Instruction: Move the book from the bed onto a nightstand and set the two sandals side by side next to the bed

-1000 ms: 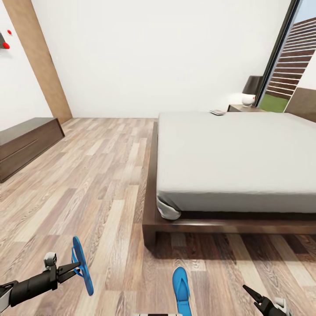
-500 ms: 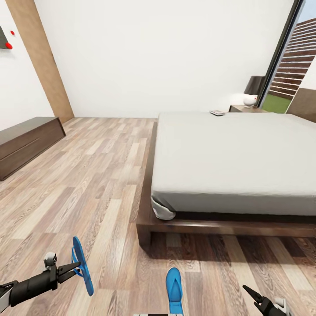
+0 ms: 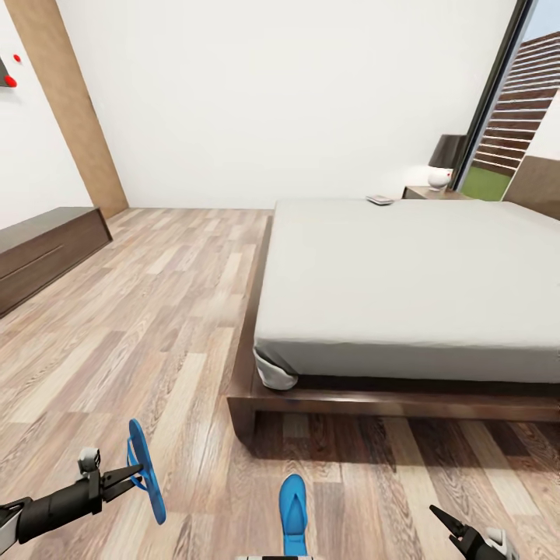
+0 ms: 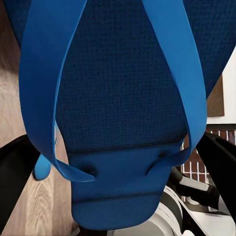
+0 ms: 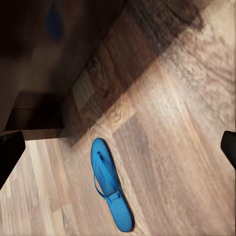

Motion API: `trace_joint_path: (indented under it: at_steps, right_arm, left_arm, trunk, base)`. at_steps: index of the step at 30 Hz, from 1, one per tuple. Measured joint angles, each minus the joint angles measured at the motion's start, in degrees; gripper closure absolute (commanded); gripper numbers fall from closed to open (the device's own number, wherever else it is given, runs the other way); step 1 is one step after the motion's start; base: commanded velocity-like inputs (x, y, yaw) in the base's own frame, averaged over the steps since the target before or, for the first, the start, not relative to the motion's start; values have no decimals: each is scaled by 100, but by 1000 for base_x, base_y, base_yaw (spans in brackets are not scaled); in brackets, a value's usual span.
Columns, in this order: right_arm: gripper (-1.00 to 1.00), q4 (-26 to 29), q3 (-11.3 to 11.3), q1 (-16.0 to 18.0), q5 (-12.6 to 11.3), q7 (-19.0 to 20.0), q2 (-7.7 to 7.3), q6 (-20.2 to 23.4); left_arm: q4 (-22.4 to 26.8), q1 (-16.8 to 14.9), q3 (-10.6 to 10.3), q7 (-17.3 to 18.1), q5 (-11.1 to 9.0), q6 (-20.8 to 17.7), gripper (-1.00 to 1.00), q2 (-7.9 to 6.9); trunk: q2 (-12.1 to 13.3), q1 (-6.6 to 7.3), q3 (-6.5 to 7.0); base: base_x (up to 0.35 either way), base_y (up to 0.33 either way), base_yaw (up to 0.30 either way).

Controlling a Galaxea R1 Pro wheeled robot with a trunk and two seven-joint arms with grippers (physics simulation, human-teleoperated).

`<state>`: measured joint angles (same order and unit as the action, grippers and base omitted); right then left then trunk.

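Note:
My left gripper [image 3: 131, 476] is shut on one blue sandal [image 3: 146, 470], held on edge above the floor; up close its sole and straps [image 4: 123, 113] sit between the black fingers [image 4: 12, 177]. The other sandal [image 3: 292, 504] lies flat on the wood floor in front of the bed's foot, also seen as a sandal [image 5: 110, 184] under my right gripper [image 3: 449, 525], which is open and empty. The bed [image 3: 412, 272] has a grey mattress. The book [image 3: 381, 200] lies at its far edge, beside a dark nightstand [image 3: 424, 192].
A low dark dresser [image 3: 39, 253] stands along the left wall. A lamp [image 3: 447, 155] and a white object [image 3: 439, 178] sit on the nightstand by the tall window [image 3: 513, 109]. Wood floor [image 3: 155, 311] stretches left of the bed.
The whole view has shifted, so the bed and the floor sandal sit further left in the picture. Both arms keep their place in view, the left still holding its sandal.

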<state>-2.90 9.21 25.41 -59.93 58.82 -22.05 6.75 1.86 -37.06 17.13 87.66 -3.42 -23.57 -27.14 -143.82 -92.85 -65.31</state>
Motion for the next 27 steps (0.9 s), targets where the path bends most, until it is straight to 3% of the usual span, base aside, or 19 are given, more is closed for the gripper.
trace_joint_path:
  at_steps: [27]
  right_arm:
    - [-100,0,15,0,9,-18,12,-6]
  left_arm:
    - [0,0,4,0,0,0,100,1]
  trunk:
    - [0,0,0]
  base:
    - [0,-139,0]
